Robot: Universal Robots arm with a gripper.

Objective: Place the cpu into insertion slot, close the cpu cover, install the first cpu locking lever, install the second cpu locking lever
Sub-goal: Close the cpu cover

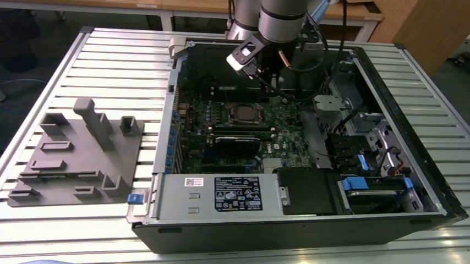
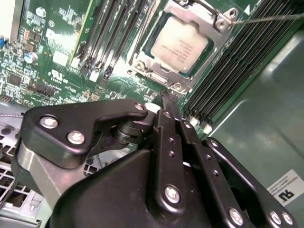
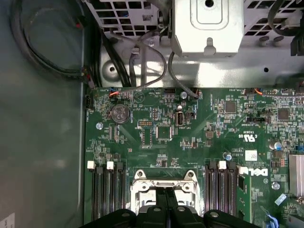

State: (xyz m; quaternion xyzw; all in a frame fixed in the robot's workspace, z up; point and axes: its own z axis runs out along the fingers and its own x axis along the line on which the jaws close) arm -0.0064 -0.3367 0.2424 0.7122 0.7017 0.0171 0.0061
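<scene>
The cpu [image 2: 179, 43], a dull silver square, lies in the insertion slot [image 2: 153, 78] on the green motherboard. The cpu cover [image 2: 197, 15] is a metal frame lying flat around it. A thin metal lever rod [image 2: 270, 18] sticks out from one corner of the socket. My gripper [image 2: 166, 99] hangs just off the socket's edge with its black fingers [image 2: 161, 124] pressed together and nothing between them. In the exterior view the gripper [image 1: 273, 82] hovers over the far part of the board, a little beyond the cpu [image 1: 241, 113]. The first wrist view shows the socket's edge [image 3: 164, 184] right at the fingers [image 3: 159, 211].
Black memory slots [image 2: 109, 38] flank the socket on both sides. The open case's metal wall [image 2: 256, 128] is close by. Cables [image 1: 345, 110] and a drive cage with blue tabs [image 1: 360, 184] fill the exterior view's right. A grey fixture [image 1: 81, 154] sits on the table outside the case.
</scene>
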